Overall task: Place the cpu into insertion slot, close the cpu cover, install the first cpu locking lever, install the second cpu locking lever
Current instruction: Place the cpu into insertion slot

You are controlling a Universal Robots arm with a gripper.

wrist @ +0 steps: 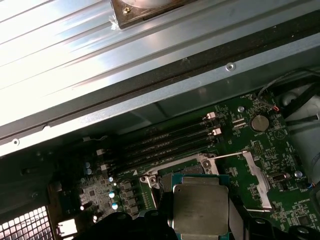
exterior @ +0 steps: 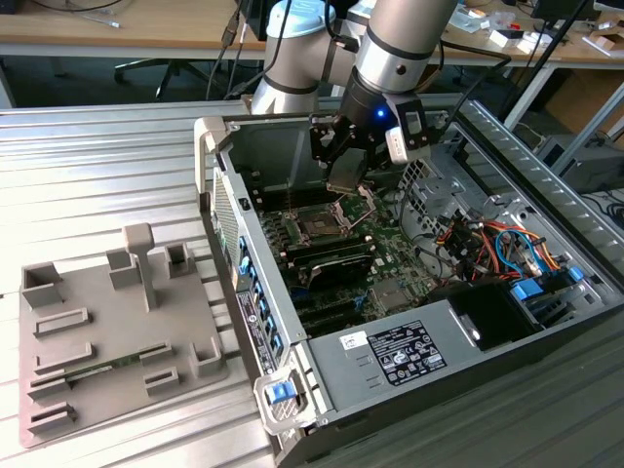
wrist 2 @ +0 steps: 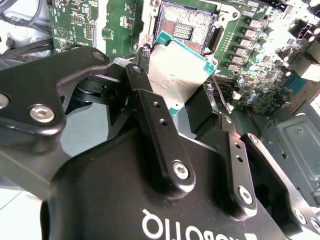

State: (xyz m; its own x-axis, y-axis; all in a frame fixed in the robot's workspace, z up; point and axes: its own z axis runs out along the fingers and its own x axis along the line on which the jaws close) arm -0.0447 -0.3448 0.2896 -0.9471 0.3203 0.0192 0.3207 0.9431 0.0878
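The jaws grip the cpu [wrist 2: 180,75] by two edges, holding it above and clear of the open slot [wrist 2: 187,27] on the green board [wrist 2: 75,20], so a good placement likely needs it levelled, squared to the slot's rim and lowered gently, never slid.

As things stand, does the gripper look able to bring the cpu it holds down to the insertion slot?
Probably yes. The gripper is shut on the cpu, held above the green board close to the insertion slot. The slot lies open, with the cpu cover swung aside and nothing between them.
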